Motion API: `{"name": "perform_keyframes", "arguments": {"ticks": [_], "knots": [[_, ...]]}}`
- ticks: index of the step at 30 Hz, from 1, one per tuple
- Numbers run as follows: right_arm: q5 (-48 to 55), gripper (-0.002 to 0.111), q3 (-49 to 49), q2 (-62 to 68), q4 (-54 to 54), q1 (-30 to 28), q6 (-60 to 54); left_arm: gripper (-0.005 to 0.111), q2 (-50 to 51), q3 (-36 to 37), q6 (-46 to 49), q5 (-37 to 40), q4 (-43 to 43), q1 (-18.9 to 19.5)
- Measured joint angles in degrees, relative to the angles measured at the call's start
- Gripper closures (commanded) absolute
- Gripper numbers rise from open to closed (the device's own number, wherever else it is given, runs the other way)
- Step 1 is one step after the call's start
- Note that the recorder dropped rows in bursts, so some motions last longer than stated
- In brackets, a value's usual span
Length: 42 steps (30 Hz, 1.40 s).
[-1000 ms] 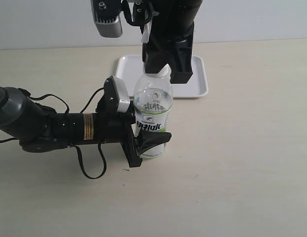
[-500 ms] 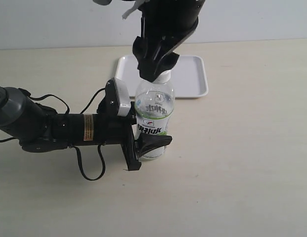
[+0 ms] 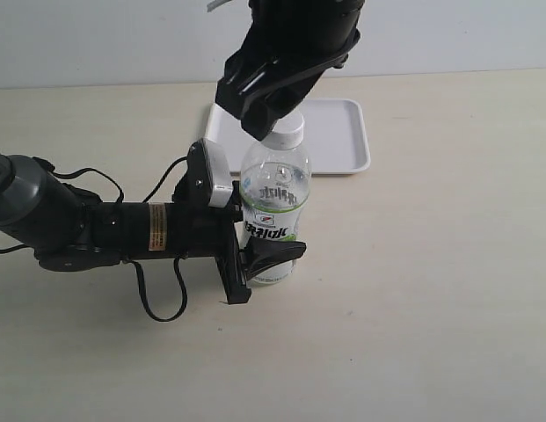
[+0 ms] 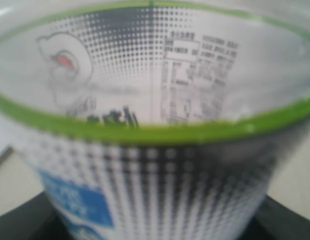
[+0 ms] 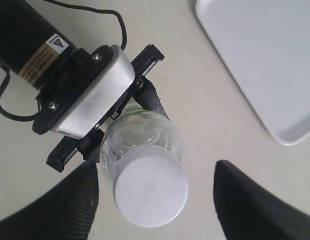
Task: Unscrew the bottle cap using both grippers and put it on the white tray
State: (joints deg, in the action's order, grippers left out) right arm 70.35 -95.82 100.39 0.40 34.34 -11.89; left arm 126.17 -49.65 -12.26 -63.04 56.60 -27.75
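The clear bottle [image 3: 273,207] with its white-and-green label stands upright on the table. My left gripper [image 3: 271,255] is shut on its lower body, and the label [image 4: 155,125] fills the left wrist view. The white bottle cap [image 3: 287,130] sits on the neck. My right gripper [image 3: 259,121] hangs just above and to the left of it. In the right wrist view it is open: the bottle cap [image 5: 151,191] lies between the black fingers [image 5: 60,210], nearer one of them and touching neither. The white tray [image 3: 343,141] lies behind the bottle.
The left arm [image 3: 97,224] lies low across the table's left side with loose black cables [image 3: 158,299] around it. The tray [image 5: 259,60] has nothing on it. Bare tabletop stretches to the right of the bottle and in front of it.
My right gripper has turned and opened above the bottle's top, so the cap now shows below it. The left gripper and bottle have stayed put.
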Motion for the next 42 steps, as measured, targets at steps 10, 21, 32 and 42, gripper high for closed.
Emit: {"name": "perform_keyframes", "arguments": {"ticks": [10, 21, 32, 42], "knots": [[0.0, 0.047, 0.6, 0.0, -0.4, 0.0, 0.9, 0.107, 0.0, 0.0, 0.0, 0.0, 0.0, 0.0], [0.0, 0.054, 2.4, -0.7, -1.3, 0.0, 0.9, 0.107, 0.0, 0.0, 0.1, 0.0, 0.0, 0.0], [0.0, 0.054, 2.4, -1.2, -1.3, 0.0, -0.4, 0.107, 0.0, 0.0, 0.1, 0.0, 0.0, 0.0], [0.0, 0.054, 2.4, -1.2, -1.3, 0.0, -0.9, 0.107, 0.0, 0.0, 0.1, 0.0, 0.0, 0.0]]}}
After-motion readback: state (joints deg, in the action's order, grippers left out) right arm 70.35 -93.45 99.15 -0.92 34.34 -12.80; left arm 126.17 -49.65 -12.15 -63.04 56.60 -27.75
